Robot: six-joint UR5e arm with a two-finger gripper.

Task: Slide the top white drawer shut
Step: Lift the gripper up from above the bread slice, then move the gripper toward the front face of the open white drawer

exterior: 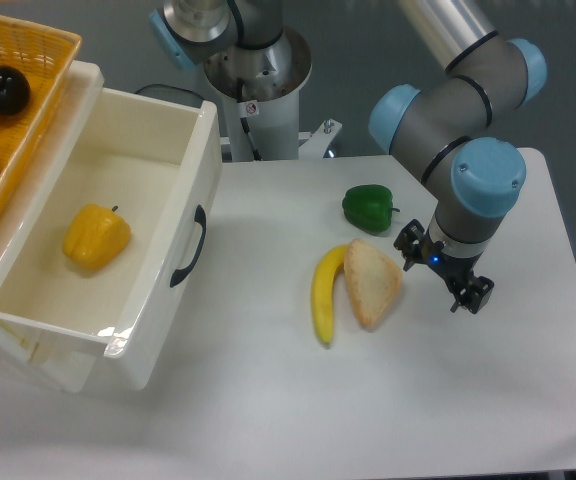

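Observation:
The top white drawer [158, 290] stands pulled far out of the cream-white cabinet at the left. Its black curved handle [190, 247] faces the table's middle. A yellow bell pepper [96, 237] lies inside the drawer. My gripper [443, 275] is at the right of the table, well away from the drawer, just right of a piece of bread [372, 283]. Its fingers are spread open. The lower drawer is hidden.
A banana [324, 294] lies left of the bread. A green bell pepper [369, 207] sits behind them. A yellow wicker basket [18, 90] with a black ball [4, 90] rests on the cabinet top. The robot base [258, 90] stands at the back.

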